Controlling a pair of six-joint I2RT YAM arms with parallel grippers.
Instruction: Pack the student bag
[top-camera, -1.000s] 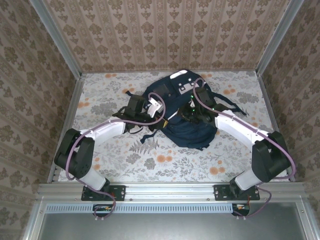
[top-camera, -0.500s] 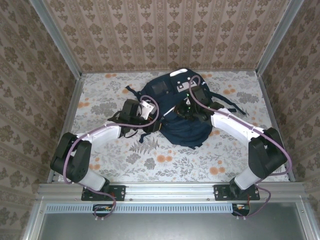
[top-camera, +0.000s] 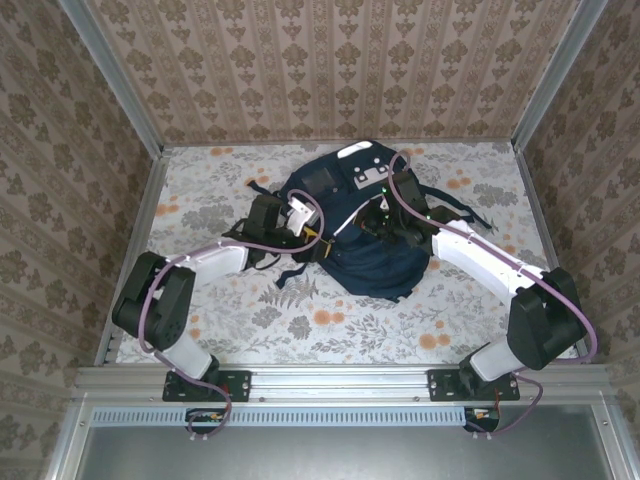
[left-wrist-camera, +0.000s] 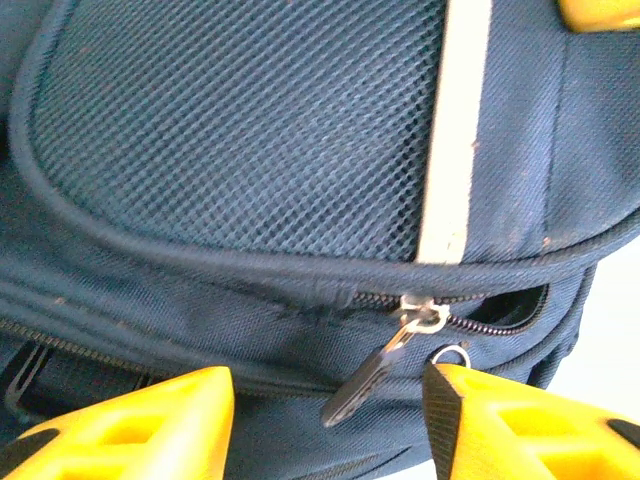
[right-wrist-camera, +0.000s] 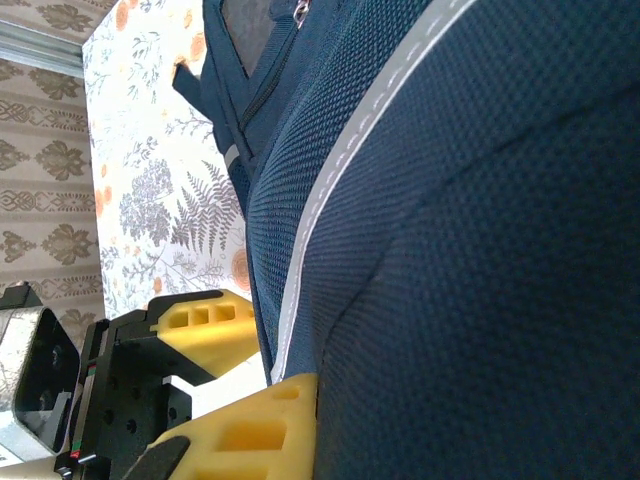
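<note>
Navy student bag (top-camera: 375, 268), left claw (left-wrist-camera: 325, 400) newly parted, zip pull (left-wrist-camera: 372, 372) hanging free

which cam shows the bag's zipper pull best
Left wrist: the zipper pull hangs close and sharp. Top external shows the student bag, pull too small to tell; right wrist shows its fabric and stripe.
</note>
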